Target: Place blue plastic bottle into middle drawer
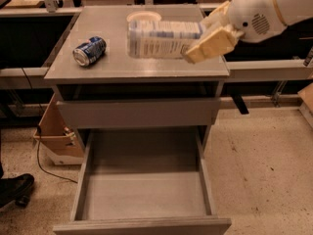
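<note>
My gripper is shut on the blue plastic bottle, a translucent bottle with a blue-and-white label. It holds the bottle on its side, raised above the right half of the grey cabinet top. The cream fingers clamp the bottle's right end, which hides the cap. The middle drawer stands pulled open below, a wide grey tray with nothing in it. The flat-fronted drawer above it is shut.
A dented blue can lies on the cabinet top at the left. A white bowl sits at the back, partly behind the bottle. A cardboard box stands on the floor at the left, with a shoe near it.
</note>
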You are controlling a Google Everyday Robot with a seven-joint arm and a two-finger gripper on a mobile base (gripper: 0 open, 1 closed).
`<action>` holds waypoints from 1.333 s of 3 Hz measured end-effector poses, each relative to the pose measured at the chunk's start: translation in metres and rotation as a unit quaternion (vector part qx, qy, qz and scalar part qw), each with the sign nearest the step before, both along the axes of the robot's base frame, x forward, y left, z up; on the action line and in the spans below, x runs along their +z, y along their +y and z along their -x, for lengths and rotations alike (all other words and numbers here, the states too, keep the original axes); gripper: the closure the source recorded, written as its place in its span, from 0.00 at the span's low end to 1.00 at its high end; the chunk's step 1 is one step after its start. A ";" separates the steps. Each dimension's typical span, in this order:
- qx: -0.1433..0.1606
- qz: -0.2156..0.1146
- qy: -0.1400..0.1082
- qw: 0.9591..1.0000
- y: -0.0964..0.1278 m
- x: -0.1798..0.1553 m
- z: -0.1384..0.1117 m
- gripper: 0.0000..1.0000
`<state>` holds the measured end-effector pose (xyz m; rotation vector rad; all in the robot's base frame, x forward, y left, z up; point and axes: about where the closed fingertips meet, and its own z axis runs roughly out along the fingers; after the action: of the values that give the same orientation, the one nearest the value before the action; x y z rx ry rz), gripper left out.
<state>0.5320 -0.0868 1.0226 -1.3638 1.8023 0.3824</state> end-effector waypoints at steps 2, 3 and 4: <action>0.008 0.018 0.042 0.999 0.009 -0.046 0.024 1.00; 0.005 0.034 0.036 0.999 0.015 -0.058 0.032 1.00; 0.002 0.061 0.021 0.998 0.026 -0.090 0.048 1.00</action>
<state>0.4844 -0.0612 0.9330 -1.4528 1.8839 0.3078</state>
